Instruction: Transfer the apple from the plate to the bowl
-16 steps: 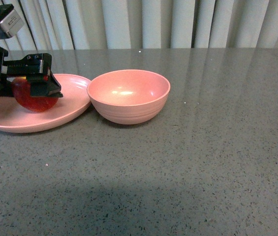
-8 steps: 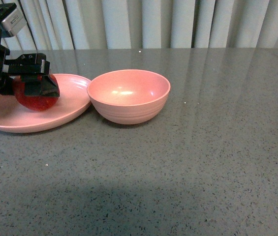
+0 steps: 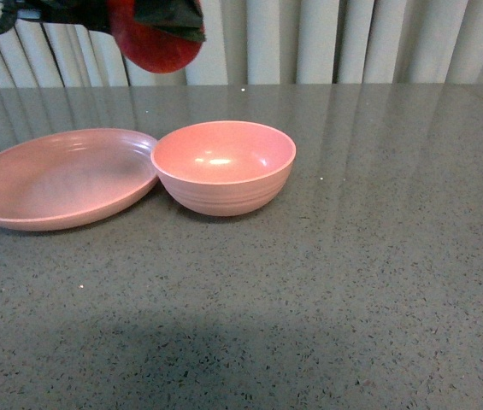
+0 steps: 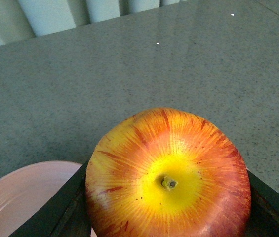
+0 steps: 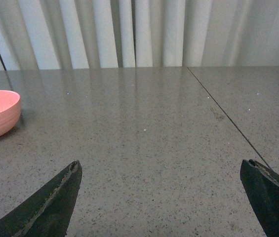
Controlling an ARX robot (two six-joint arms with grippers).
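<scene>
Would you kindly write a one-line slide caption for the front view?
Left gripper holds the apple aloft over the table, above the empty plate and the bowl.

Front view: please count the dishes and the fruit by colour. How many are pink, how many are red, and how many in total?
Pink: 2, the plate and the bowl
Red: 1, the apple, up in the air
Total: 3

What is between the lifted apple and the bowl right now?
Nothing: in the front view only open air separates the apple from the bowl.
</scene>
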